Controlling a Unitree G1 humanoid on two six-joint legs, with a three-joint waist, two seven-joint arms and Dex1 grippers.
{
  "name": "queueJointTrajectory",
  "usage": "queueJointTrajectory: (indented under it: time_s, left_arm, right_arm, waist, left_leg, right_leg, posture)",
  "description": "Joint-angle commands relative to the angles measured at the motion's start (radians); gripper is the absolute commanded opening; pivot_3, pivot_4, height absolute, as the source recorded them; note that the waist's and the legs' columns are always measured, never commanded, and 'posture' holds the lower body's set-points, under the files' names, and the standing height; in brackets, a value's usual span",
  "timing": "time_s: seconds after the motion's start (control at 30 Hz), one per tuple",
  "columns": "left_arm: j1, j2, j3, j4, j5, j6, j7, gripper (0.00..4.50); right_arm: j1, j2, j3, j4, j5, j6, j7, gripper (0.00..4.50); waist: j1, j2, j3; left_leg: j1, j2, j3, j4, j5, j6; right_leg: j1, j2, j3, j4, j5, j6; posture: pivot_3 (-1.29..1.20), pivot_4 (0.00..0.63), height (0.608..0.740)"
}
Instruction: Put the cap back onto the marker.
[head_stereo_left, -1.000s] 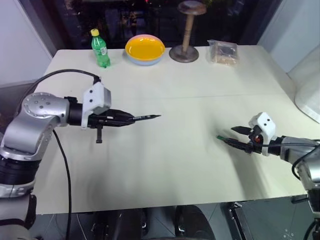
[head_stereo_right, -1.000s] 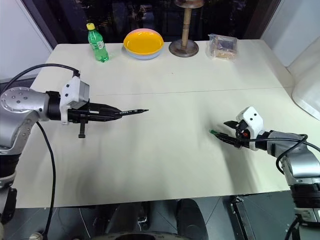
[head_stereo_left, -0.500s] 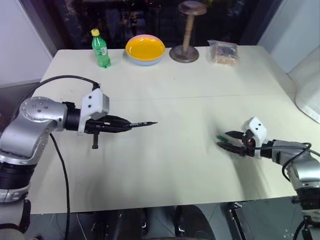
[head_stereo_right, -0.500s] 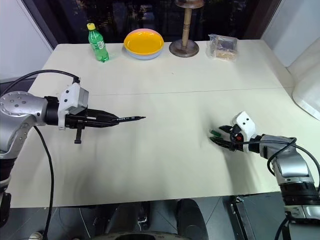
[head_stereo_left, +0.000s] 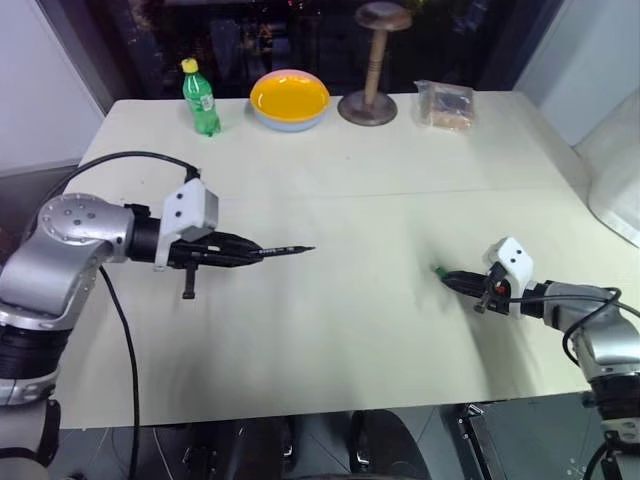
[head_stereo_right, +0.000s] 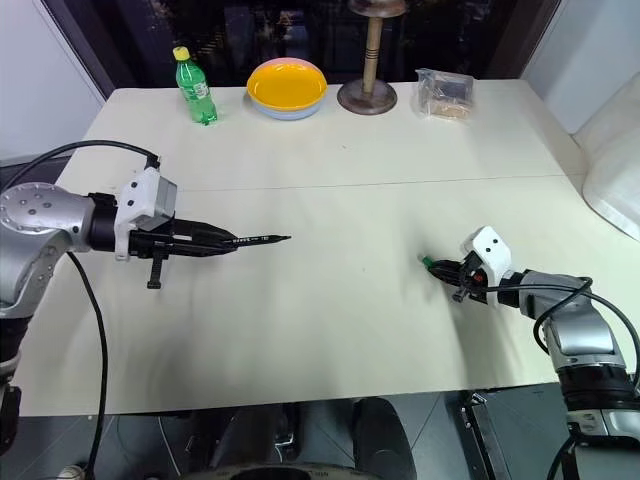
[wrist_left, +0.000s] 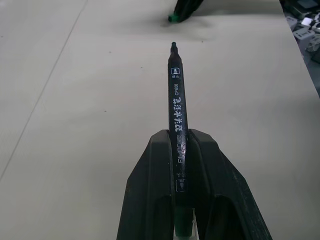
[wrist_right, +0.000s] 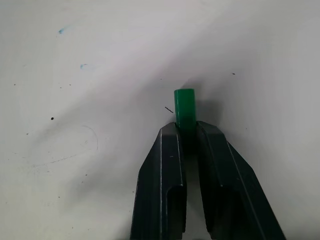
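Right gripper (wrist_right: 186, 131) pinches the cap (wrist_right: 184, 107) at the table (head_stereo_left: 350, 330), its end poking past the fingertips. Left gripper (wrist_left: 176, 145) clamps the marker (wrist_left: 176, 110), tip aimed toward it for capping.

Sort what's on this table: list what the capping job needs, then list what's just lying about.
For the job:
- marker, clamped in the left gripper
- cap, pinched by the right gripper

Lying about, along the far edge:
- green bottle
- yellow bowl
- wooden stand
- clear bag
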Motion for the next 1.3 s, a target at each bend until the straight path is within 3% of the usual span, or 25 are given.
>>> queueJointTrajectory:
  time_s: [0.03, 0.3, 0.6, 0.97, 1.3]
  left_arm:
    - [-0.005, 0.022, 0.029, -0.003, -0.005, -0.02, -0.007, 0.0]
    - [-0.02, 0.016, -0.004, 0.044, 0.026, -0.082, -0.034, 0.0]
    - [-0.143, -0.078, -0.132, 0.2, 0.13, -0.237, -0.099, 0.0]
    - [-0.246, -0.176, -0.189, 0.262, 0.21, -0.309, -0.091, 0.0]
    - [-0.251, -0.186, -0.188, 0.263, 0.229, -0.311, -0.083, 0.0]
  right_arm:
    - [0.01, 0.012, 0.021, 0.013, -0.015, 0.003, 0.013, 0.03]
    - [0.014, -0.049, 0.015, -0.145, -0.023, 0.024, 0.038, 0.03]
    - [-0.125, -0.209, 0.069, -0.377, 0.003, 0.051, 0.22, 0.03]
    - [-0.36, -0.119, 0.242, -0.37, -0.045, 0.099, 0.253, 0.03]
    - [-0.474, -0.033, 0.319, -0.288, -0.101, 0.068, 0.269, 0.03]
  waist:
    - [0.0, 0.0, 0.0]
    - [0.0, 0.0, 0.0]
    - [0.003, 0.002, 0.001]
    - [0.003, 0.002, 0.001]
    - [0.003, 0.002, 0.001]
  left_leg:
    - [0.0, 0.0, 0.0, 0.0, 0.0, 0.0]
    - [0.0, 0.0, 0.0, 0.0, 0.0, 0.0]
    - [0.0, 0.0, 0.0, 0.001, 0.0, 0.0]
    - [-0.001, 0.0, 0.001, 0.001, 0.0, 0.0]
    - [-0.002, 0.0, 0.001, 0.002, 0.0, 0.0]
  right_leg:
    - [0.0, 0.0, 0.0, 0.0, 0.0, 0.0]
    - [0.0, 0.0, 0.0, 0.001, 0.0, 0.0]
    - [0.0, 0.0, 0.0, 0.001, 0.0, 0.0]
    - [-0.002, 0.0, 0.0, 0.001, 0.0, 0.0]
    - [-0.002, 0.0, 0.0, 0.001, 0.001, 0.001]
  posture:
    - [0.0, 0.15, 0.74]
    - [0.0, 0.15, 0.74]
    - [0.0, 0.15, 0.74]
    - [0.0, 0.15, 0.74]
    - [0.0, 0.15, 0.74]
